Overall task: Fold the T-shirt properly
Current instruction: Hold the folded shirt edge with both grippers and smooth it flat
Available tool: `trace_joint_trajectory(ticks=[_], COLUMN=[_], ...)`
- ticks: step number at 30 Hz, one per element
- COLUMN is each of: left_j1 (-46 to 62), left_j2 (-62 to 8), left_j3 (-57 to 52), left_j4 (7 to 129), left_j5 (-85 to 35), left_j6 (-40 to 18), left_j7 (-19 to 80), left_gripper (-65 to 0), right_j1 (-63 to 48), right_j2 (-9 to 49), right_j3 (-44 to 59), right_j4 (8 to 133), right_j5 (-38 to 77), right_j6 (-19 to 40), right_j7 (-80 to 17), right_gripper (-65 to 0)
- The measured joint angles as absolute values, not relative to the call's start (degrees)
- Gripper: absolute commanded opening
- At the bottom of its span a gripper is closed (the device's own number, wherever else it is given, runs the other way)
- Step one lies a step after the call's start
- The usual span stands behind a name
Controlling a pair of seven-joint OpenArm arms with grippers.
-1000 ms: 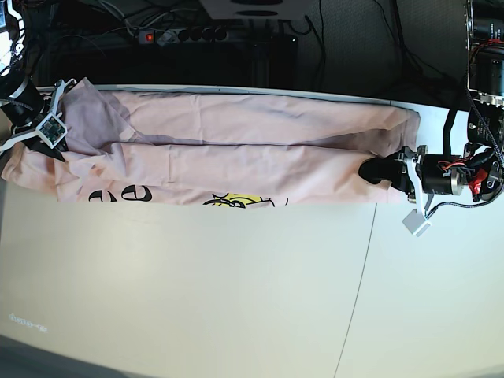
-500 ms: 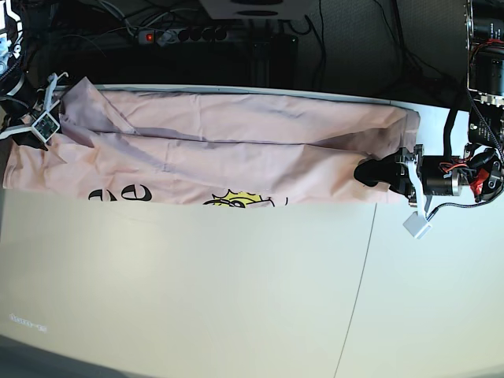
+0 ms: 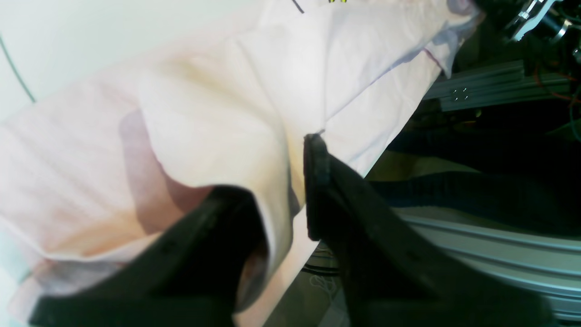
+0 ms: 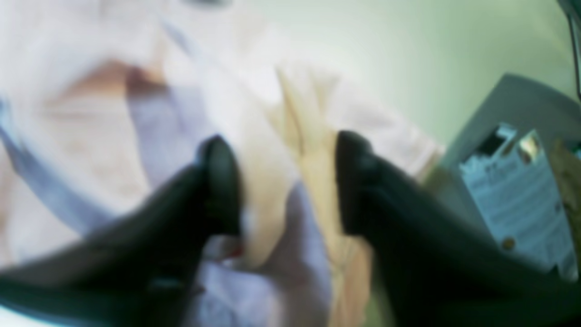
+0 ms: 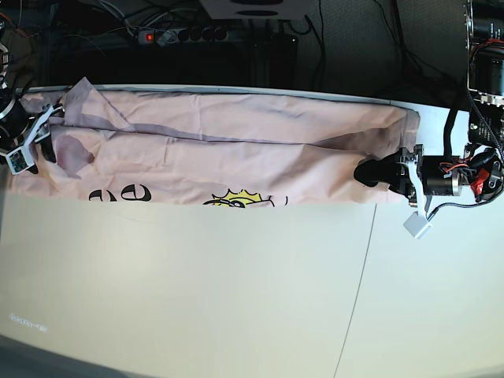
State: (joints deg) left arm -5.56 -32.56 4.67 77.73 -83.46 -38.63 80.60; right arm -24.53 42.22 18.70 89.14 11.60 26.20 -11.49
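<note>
The pale pink T-shirt (image 5: 236,150) lies in a long, folded band along the table's far edge, with black letters and a yellow print showing at its near hem. My left gripper (image 5: 366,171) sits at the shirt's right end. In the left wrist view it (image 3: 281,200) stands open, with a fold of the shirt (image 3: 204,113) hanging loose between its black fingers (image 3: 317,181). My right gripper (image 5: 43,146) is at the shirt's left end. The blurred right wrist view shows it (image 4: 286,181) open over rumpled cloth (image 4: 113,113).
The white table (image 5: 197,299) has a thin seam line (image 5: 358,276) running toward its front. Behind the far edge lie a power strip (image 5: 169,35), cables and an aluminium rail (image 3: 490,86). Motor hardware and wiring (image 5: 480,165) crowd the right side.
My right gripper let go of the shirt's left corner and drew back to the left; that flap has settled onto the table. My left gripper opened and stayed in place.
</note>
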Motion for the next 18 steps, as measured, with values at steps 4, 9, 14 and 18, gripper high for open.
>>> trace_joint_trajectory(ticks=[4, 9, 14, 18], left_j1=[-5.6, -5.6, -5.6, -5.6], left_j2=[-32.5, -32.5, -32.5, -32.5], left_j3=[4.7, 4.7, 4.7, 4.7], left_j4=[77.7, 77.7, 77.7, 77.7], left_j5=[-83.5, -83.5, -83.5, -83.5], left_j6=[-38.6, -38.6, -38.6, -38.6], left_j7=[80.6, 80.6, 80.6, 80.6], left_gripper=[-52.5, -52.5, -52.5, -52.4], right_j1=[-22.3, -19.8, -19.6, -19.5], right_j2=[42.2, 42.0, 42.0, 42.0], right_j3=[18.7, 19.9, 25.1, 28.9], right_j4=[87.5, 81.6, 77.4, 75.5], right_j5=[9.6, 9.6, 14.6, 17.9], right_j6=[26.2, 26.2, 26.2, 26.2], right_j7=[-14.4, -17.2, -17.2, -17.2], right_gripper=[-61.5, -61.5, -57.4, -31.0])
